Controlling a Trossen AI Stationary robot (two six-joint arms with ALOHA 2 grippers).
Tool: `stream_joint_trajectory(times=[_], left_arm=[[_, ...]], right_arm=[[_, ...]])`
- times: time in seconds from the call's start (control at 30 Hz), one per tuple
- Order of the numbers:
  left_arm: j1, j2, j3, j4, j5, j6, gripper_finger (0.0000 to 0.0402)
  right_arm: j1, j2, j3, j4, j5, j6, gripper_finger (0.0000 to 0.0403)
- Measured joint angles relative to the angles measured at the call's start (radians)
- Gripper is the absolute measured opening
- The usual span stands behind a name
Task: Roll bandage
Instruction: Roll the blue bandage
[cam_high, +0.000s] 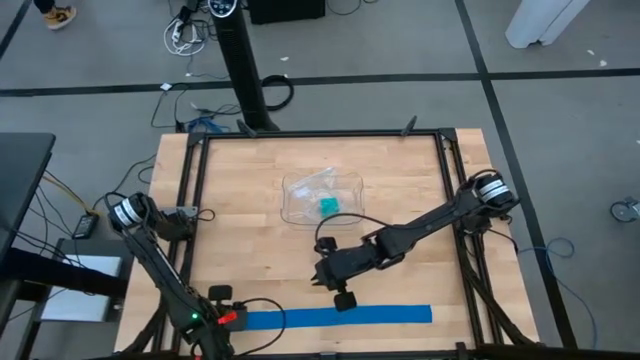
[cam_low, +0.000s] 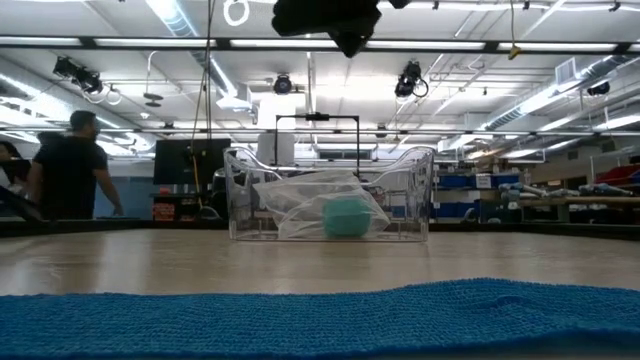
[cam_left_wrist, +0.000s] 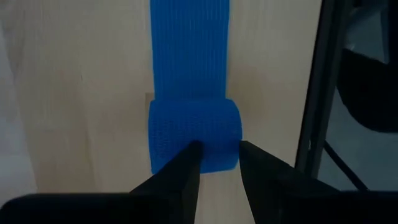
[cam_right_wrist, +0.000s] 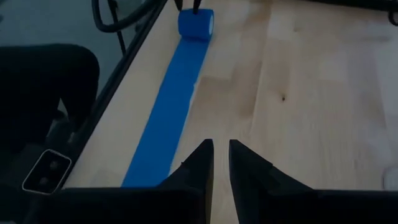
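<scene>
From above, the bandage lies as a long blue strip along the near edge of the table. My left gripper sits at the strip's left end. My right gripper hangs just above the middle of the strip. A clear tray stands in the middle of the table with a small green block in it.

From table height, the bandage fills the front as a blue woven band. Behind it stands the tray with crinkled plastic and the green block inside. A person stands far back in the room.

From my left wrist, the bandage's end is a small roll, and the flat strip runs away from it. My left gripper is partly open at the roll's edge, with one finger against the roll.

From my right wrist, my right gripper is nearly shut and holds nothing. The strip runs beside it to the roll at the far end.
</scene>
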Motion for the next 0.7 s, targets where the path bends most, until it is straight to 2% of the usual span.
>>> stream_joint_trajectory(times=[0.27, 0.47, 0.7], left_arm=[[0.006, 0.0, 0.0, 0.0, -0.058, -0.001, 0.0121], [0.018, 0.015, 0.0, 0.009, -0.125, -0.001, 0.0121], [0.04, 0.084, 0.002, 0.104, -0.168, 0.054, 0.0121]], right_arm=[[0.011, -0.063, -0.101, 0.076, 0.018, 0.039, 0.0043], [0.033, -0.069, -0.107, 0.073, 0.035, 0.04, 0.0043], [0.04, -0.069, -0.107, 0.074, 0.071, 0.047, 0.0043]])
